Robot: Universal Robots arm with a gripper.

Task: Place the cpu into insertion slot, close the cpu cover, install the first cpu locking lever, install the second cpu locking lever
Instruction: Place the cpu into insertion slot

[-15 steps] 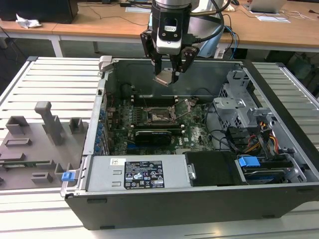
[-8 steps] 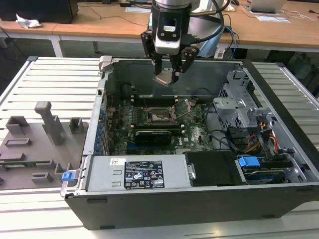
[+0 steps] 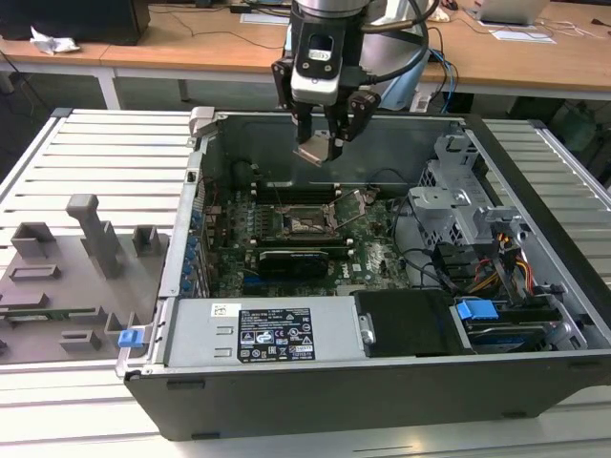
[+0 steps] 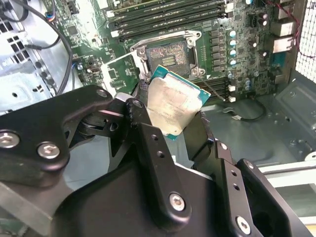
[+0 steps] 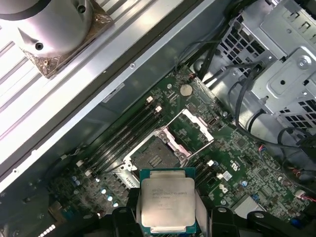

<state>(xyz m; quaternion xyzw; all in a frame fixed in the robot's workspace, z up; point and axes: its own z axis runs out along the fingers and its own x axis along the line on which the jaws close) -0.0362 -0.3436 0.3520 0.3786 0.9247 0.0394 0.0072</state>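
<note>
My gripper (image 3: pixel 323 143) hangs above the open computer case, shut on the cpu (image 3: pixel 315 152), a flat silver-topped square chip that is tilted in the fingers. Both wrist views show the cpu (image 4: pixel 173 104) (image 5: pixel 167 200) pinched by its edges between the black fingers (image 4: pixel 143 123). The insertion slot (image 3: pixel 304 222) (image 4: pixel 166 55) (image 5: pixel 155 156) lies open and bare on the green board below, a short way from the chip. The cpu cover (image 5: pixel 191 129) (image 4: pixel 117 74) is a silver frame swung open beside the slot. A thin locking lever (image 4: pixel 215 92) stands raised next to the slot.
Memory sticks (image 5: pixel 123 136) run beside the slot. A metal drive cage (image 3: pixel 458 205) with cables fills the case's side at the exterior view's right. The power supply (image 3: pixel 272 334) sits at the near wall. A grey fixture tray (image 3: pixel 67 277) lies outside the case.
</note>
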